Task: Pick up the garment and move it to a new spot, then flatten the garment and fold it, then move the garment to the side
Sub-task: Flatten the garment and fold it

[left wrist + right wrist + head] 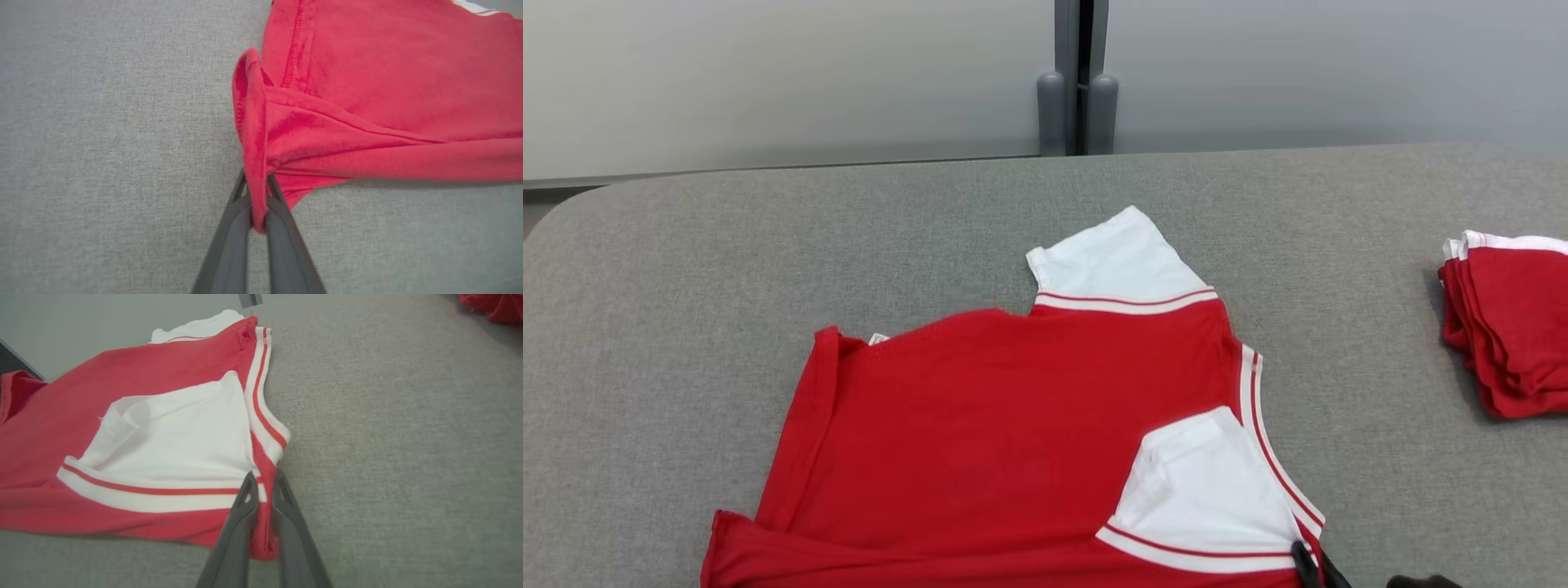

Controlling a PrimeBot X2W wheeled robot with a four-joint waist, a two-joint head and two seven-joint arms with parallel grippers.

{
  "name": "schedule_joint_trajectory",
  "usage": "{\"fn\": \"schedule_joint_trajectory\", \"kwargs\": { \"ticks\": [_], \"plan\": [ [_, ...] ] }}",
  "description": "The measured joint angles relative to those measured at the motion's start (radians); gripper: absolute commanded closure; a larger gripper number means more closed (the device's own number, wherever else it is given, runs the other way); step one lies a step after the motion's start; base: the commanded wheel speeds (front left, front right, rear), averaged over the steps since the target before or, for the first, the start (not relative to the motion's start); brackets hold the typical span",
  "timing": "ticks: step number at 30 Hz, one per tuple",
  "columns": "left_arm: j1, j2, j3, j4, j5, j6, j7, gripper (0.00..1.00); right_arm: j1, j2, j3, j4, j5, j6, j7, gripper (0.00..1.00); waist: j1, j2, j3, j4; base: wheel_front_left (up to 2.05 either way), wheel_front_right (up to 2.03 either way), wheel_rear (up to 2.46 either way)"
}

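1. Location: the garment (1013, 408), red with white sleeves, lies on the grey worktop (686, 286). It sits around the middle, toward the near side. Its near margin runs off the bottom of the head view.
2. Left end effector (258, 192): clamped narrow on a bunched red corner at the garment's near left. The fabric is pinched between the two fingers. This corner is raised, with a shadow on the worktop beneath it.
3. Right end effector (263, 484): clamped narrow on the near-right corner, on red fabric just beside the striped trim.
4. Layout: the red body is spread largely flat. The near sleeve (1201, 482) is turned inward and rests on the body. The far sleeve (1115, 261) projects beyond the far edge. A narrow strip along the left edge is turned over.
5. Steps judged complete: relocation and flattening. Folding appears to have begun, since one sleeve already lies inward.
6. Step judged in hand: a straightening of the near edge, given the grip on both near corners.
7. Steps judged remaining: the far sleeve, the main folds, then transfer to the side.
8. A stack (1511, 327) of folded red garments lies at the right, well apart from the garment. It is the likely destination.
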Motion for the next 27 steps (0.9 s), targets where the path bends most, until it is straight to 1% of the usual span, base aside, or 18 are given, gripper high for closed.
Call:
{"fn": "schedule_joint_trajectory", "kwargs": {
  "ticks": [4, 5, 6, 7, 8, 11, 13, 15, 16, 19, 22, 25, 27],
  "plan": [
    [0.067, 0.018, 0.004, -0.077, -0.02, 0.027, 0.064, 1.0, 0.089, -0.001, -0.001, -0.078, 0.005, 0.0, 0.05, 1.0, 0.0, 0.0, -0.028, -0.01, 0.0, 0.0, 0.0],
    [0.075, 0.017, 0.001, -0.092, -0.022, 0.034, 0.075, 0.94, 0.1, -0.001, -0.001, -0.09, 0.005, 0.0, 0.06, 1.0, 0.0, 0.0, -0.032, -0.014, 0.0, 0.0, 0.0],
    [0.08, 0.017, -0.001, -0.103, -0.026, 0.035, 0.085, 0.58, 0.106, -0.002, 0.0, -0.099, 0.005, 0.0, 0.068, 0.79, 0.0, 0.0, -0.035, -0.016, 0.0, 0.0, 0.0],
    [0.081, 0.014, -0.002, -0.11, -0.032, 0.04, 0.093, 0.11, 0.106, -0.002, -0.001, -0.107, 0.003, 0.0, 0.075, 0.58, 0.0, 0.0, -0.038, -0.019, 0.0, 0.0, 0.0],
    [0.081, 0.009, -0.005, -0.116, -0.034, 0.048, 0.098, 0.0, 0.105, -0.002, -0.003, -0.109, -0.003, 0.0, 0.08, 0.0, 0.0, 0.0, -0.041, -0.021, 0.0, 0.0, 0.0],
    [0.079, -0.014, -0.017, -0.14, -0.032, 0.07, 0.107, 0.0, 0.098, -0.005, -0.009, -0.111, -0.025, -0.001, 0.085, 0.0, 0.0, 0.0, -0.045, -0.023, 0.0, 0.0, 0.0],
    [0.068, -0.035, -0.021, -0.156, -0.028, 0.081, 0.09, 0.0, 0.081, -0.005, -0.012, -0.117, -0.036, -0.001, 0.079, 0.0, 0.0, 0.0, -0.046, -0.023, 0.0, 0.0, 0.0],
    [0.049, -0.05, -0.016, -0.174, -0.015, 0.096, 0.05, 0.0, 0.051, -0.005, -0.025, -0.152, -0.075, -0.001, 0.067, 0.0, 0.0, 0.0, -0.051, -0.024, 0.0, 0.0, 0.0],
    [0.044, -0.052, -0.014, -0.176, -0.011, 0.097, 0.041, 0.0, 0.042, -0.005, -0.03, -0.169, -0.082, -0.001, 0.065, 0.0, 0.0, 0.0, -0.054, -0.025, 0.0, 0.0, 0.0],
    [0.029, -0.058, -0.004, -0.187, 0.015, 0.123, -0.003, 0.0, 0.018, -0.005, -0.036, -0.232, -0.113, -0.001, 0.067, 0.0, 0.0, 0.0, -0.063, -0.031, 0.0, 0.0, 0.0],
    [0.002, -0.062, 0.003, -0.204, 0.048, 0.149, -0.039, 0.0, -0.002, -0.005, -0.042, -0.302, -0.146, -0.001, 0.089, 0.0, 0.0, 0.0, -0.072, -0.036, 0.0, 0.0, 0.0],
    [-0.014, -0.062, 0.012, -0.223, 0.075, 0.182, -0.062, 0.0, -0.005, -0.005, -0.041, -0.36, -0.165, -0.001, 0.114, 0.0, 0.0, 0.0, -0.079, -0.037, 0.0, 0.0, 0.0],
    [-0.02, -0.061, 0.016, -0.241, 0.09, 0.195, -0.071, 0.0, -0.004, -0.005, -0.04, -0.391, -0.165, -0.001, 0.128, 0.0, 0.0, 0.0, -0.081, -0.035, 0.0, 0.0, 0.0]
  ]
}}
